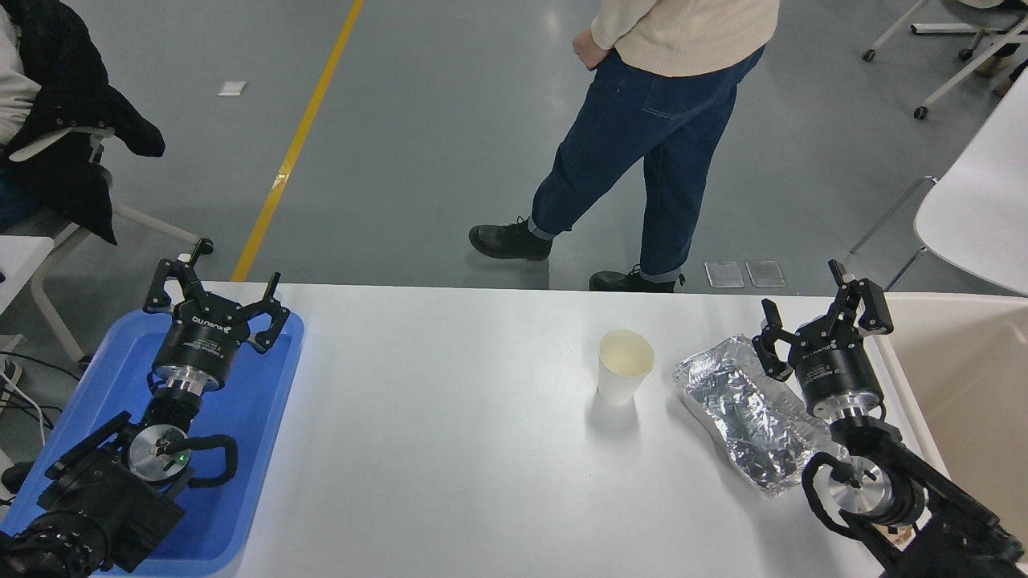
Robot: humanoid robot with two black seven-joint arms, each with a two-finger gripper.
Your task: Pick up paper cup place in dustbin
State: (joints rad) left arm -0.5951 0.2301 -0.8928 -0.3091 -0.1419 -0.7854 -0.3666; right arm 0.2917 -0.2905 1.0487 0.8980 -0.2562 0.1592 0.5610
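Observation:
The paper cup (625,368) stands upright on the white table (450,417), right of centre, white with a cream inside. My right gripper (803,293) is open and empty, raised at the table's right end, well to the right of the cup and above the far end of a crumpled foil tray (743,409). The dustbin (968,377) is the large beige bin at the right edge, right beside the right arm. My left gripper (217,277) is open and empty, parked over the blue tray (241,425) at the lower left.
A person in jeans and a cream sweater (642,136) stands just beyond the table's far edge. A chair with a black coat (64,128) is at the far left. A white chair (980,201) stands at the far right.

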